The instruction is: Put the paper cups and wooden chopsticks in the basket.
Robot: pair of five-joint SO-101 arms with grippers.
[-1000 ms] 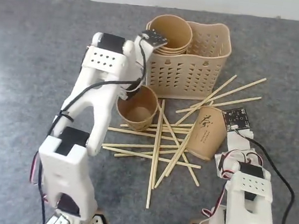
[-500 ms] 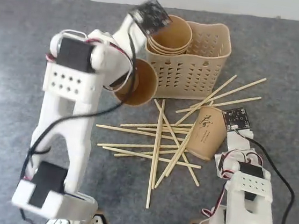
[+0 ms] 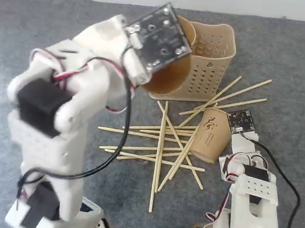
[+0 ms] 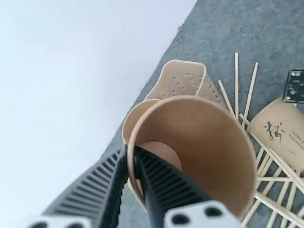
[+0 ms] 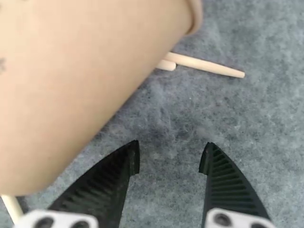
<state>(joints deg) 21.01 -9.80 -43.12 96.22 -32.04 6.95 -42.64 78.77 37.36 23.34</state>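
Observation:
My left gripper (image 4: pixel 130 154) is shut on the rim of a brown paper cup (image 4: pixel 190 152), held in the air and tilted beside the beige basket (image 4: pixel 185 80). In the high view this cup (image 3: pixel 168 74) hangs at the basket's (image 3: pixel 217 50) near left corner. Stacked cups (image 4: pixel 134 119) sit inside the basket. A second, printed cup (image 3: pixel 212 134) lies on its side among the scattered wooden chopsticks (image 3: pixel 162 148). My right gripper (image 5: pixel 168 156) is open just above the carpet, with the printed cup (image 5: pixel 71 71) close beside one finger and apart from it.
Grey carpet covers the table. Chopsticks (image 3: pixel 237 93) fan out from the basket's right side toward the right arm (image 3: pixel 248 191). One chopstick (image 5: pixel 204 66) lies just past the lying cup. A white wall borders the far edge.
The left arm has lifted its cup off the table and swung it up toward the basket's left corner. The right arm and the lying cup have stayed put.

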